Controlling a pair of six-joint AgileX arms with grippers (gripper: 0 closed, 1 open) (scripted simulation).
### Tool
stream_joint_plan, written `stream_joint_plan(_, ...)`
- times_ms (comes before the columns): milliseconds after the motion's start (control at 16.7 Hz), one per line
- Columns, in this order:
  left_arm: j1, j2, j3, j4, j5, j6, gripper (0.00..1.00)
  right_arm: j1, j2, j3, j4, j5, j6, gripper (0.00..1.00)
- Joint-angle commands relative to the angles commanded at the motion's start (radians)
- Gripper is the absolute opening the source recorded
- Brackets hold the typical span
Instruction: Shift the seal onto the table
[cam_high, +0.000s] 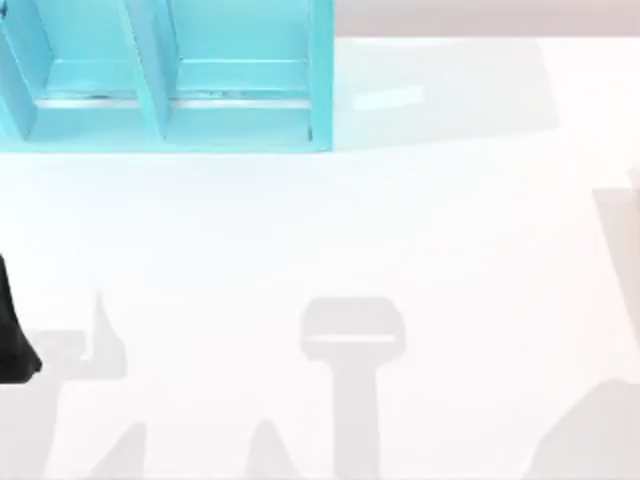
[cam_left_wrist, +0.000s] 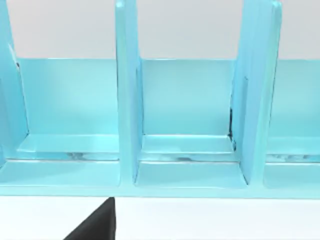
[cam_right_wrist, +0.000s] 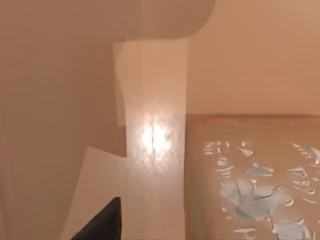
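Note:
A tan-brown surface with a flaked whitish mark, the seal (cam_right_wrist: 250, 180), lies very close in the right wrist view. A black part of my right gripper (cam_right_wrist: 100, 225) shows beside it. Whether the gripper touches the seal cannot be made out. A thin tan sliver (cam_high: 635, 185) sits at the top view's right edge. The glossy white table (cam_high: 320, 230) spreads across the top view. A dark part of my left arm (cam_high: 12, 345) stands at the table's left edge, and a black part of my left gripper (cam_left_wrist: 95, 225) faces the shelf.
A teal-blue shelf unit (cam_high: 165, 100) with upright dividers stands at the back left of the table. Its compartments (cam_left_wrist: 187, 130) hold nothing in the left wrist view. Grey shadows of the arms fall across the table's front half.

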Motion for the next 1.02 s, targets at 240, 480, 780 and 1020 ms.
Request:
stream_joint_plan(240, 0.000, 0.000, 0.000, 0.000, 0.000, 0.000, 1.00, 0.000, 0.000, 0.000, 0.000, 0.000, 0.000, 0.55)
stream_joint_plan(480, 0.000, 0.000, 0.000, 0.000, 0.000, 0.000, 1.00, 0.000, 0.000, 0.000, 0.000, 0.000, 0.000, 0.25)
stream_joint_plan(780, 0.000, 0.000, 0.000, 0.000, 0.000, 0.000, 1.00, 0.000, 0.000, 0.000, 0.000, 0.000, 0.000, 0.00)
stream_joint_plan(1020, 0.000, 0.000, 0.000, 0.000, 0.000, 0.000, 1.00, 0.000, 0.000, 0.000, 0.000, 0.000, 0.000, 0.00)
